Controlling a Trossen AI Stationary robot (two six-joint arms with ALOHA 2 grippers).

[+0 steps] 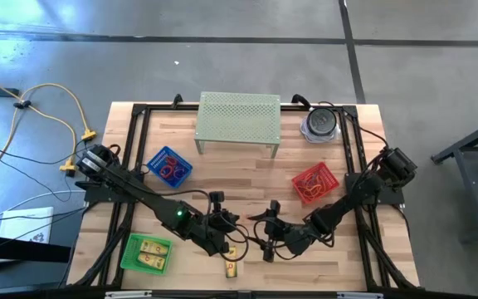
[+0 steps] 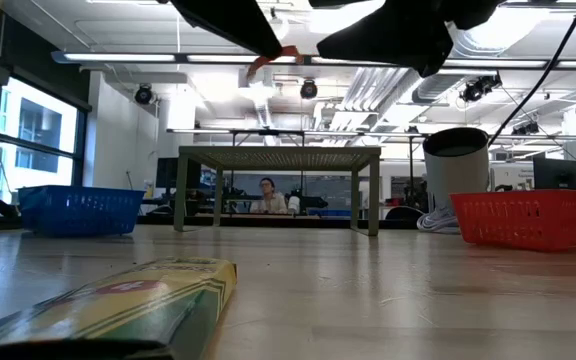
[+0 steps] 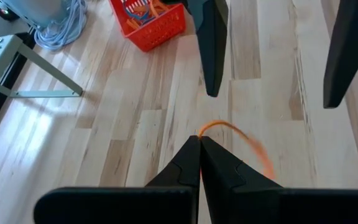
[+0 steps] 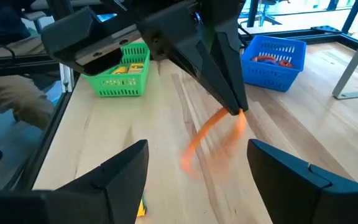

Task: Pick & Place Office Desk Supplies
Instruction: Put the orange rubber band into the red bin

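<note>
The left tool (image 3: 199, 142) is pinched fully together on one end of an orange rubber band (image 3: 244, 142), holding it in the air above the front middle of the tabletop (image 1: 247, 178), and the right tool (image 4: 197, 165) sits close in front of it with its fingers partly open and nothing between them. The main risk, as I judge it, is the grip itself: only a thin bit of the band is caught at the very tips, so a quick swing or a brush against the right arm's fingers (image 3: 211, 43) could pull it free and drop it on the bare wood, short of any basket. A second risk is a knock between the two tools, since they stand nearly nose to nose (the high view shows them almost meeting). If a hand-over is meant, the band's free end sways and blurs, so the right tool could close on air. The band hangs as a long, flattened loop, its long axis running from the pinched end down and away toward the right tool, sloping rather than hanging straight down. The red basket (image 1: 315, 183) lies behind the right arm, the blue basket (image 1: 169, 166) behind the left, the green basket (image 1: 147, 253) at the front left.
</note>
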